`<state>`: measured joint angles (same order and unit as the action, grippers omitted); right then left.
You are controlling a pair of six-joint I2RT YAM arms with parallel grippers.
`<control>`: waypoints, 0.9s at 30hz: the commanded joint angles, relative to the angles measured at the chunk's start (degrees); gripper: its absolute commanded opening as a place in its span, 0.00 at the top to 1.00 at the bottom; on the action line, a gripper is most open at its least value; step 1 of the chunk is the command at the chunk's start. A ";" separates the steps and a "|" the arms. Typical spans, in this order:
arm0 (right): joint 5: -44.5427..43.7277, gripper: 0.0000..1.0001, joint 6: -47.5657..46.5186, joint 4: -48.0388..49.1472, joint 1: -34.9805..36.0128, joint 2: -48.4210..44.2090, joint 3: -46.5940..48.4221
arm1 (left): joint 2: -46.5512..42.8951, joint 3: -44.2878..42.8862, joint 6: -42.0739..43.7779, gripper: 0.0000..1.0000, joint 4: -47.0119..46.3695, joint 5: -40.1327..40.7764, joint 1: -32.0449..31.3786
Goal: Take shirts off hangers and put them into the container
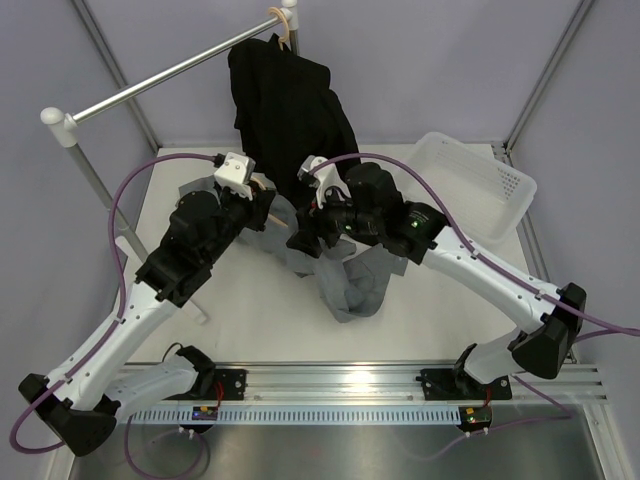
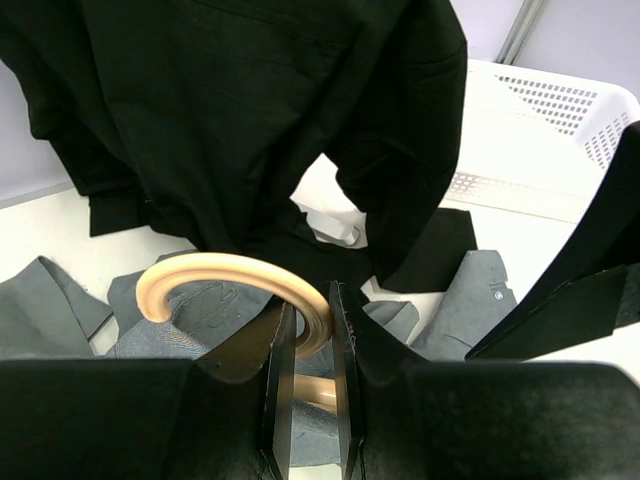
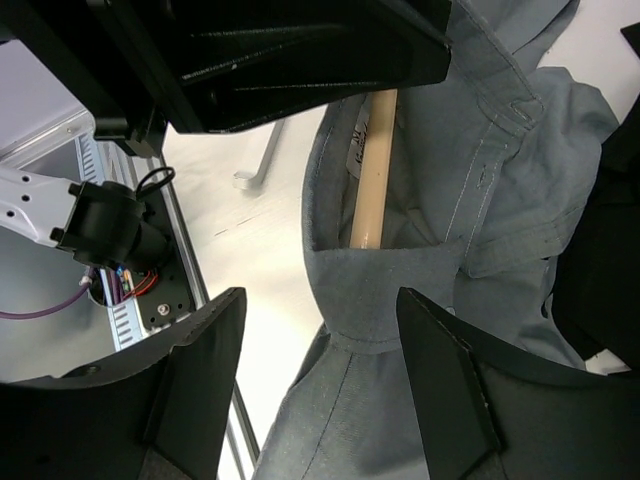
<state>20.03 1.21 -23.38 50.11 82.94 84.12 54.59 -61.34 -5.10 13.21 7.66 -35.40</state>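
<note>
The tan wooden hanger [image 2: 230, 268] has its hook clamped between the jaws of my left gripper [image 2: 312, 300], which is shut on it over the table's middle [image 1: 262, 195]. The grey shirt [image 1: 350, 285] droops from this hanger down onto the table. My right gripper [image 3: 320, 305] stands open astride the grey shirt's [image 3: 400, 400] shoulder cloth, below the hanger's arm [image 3: 368, 170]; its pads stay clear of the fabric. The black shirt [image 1: 285, 110] hangs on a second hanger [image 1: 285, 30] from the rail. The white container [image 1: 455, 142] sits at the back right, nothing showing in it.
The grey metal rail [image 1: 160, 80] runs diagonally across the back left on a post with a white cap [image 1: 57, 120]. The black shirt [image 2: 250, 100] hangs right behind both grippers. The container's slotted wall [image 2: 560, 100] lies to the right of the left gripper.
</note>
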 commanded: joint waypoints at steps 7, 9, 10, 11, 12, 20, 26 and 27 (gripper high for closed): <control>-2.01 0.38 -0.77 3.25 1.48 2.14 4.56 | 0.17 -0.53 -0.43 1.00 -4.42 2.89 -0.11; -2.63 0.40 -0.77 3.42 1.57 2.93 5.00 | -0.01 -0.53 -0.52 1.00 -4.42 2.89 -0.11; -2.80 0.41 -0.77 3.42 1.57 3.19 5.18 | -0.01 -0.62 -0.61 1.00 -4.51 2.97 -0.11; -2.89 0.42 -0.86 3.42 1.66 3.63 5.35 | -0.09 -0.62 -0.61 1.00 -4.42 2.97 -0.11; -2.98 0.43 -0.77 3.34 1.66 3.90 5.53 | -0.18 -0.62 -0.61 1.00 -4.51 2.89 -0.11; -4.56 0.79 -0.77 2.72 1.84 3.99 6.15 | -0.18 -0.62 -0.43 1.00 -4.07 5.08 -0.11; -7.37 1.00 -0.77 0.62 3.24 -1.09 3.87 | 1.40 -1.85 -2.71 1.00 -1.62 15.09 0.41; -7.90 1.00 -0.86 0.35 3.94 -1.72 3.34 | 1.66 -2.11 -3.33 1.00 -1.18 17.54 0.59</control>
<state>14.13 0.69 -22.79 52.05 86.43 87.42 55.61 -61.36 -7.01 14.22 16.16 -35.38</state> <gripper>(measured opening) 0.031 0.199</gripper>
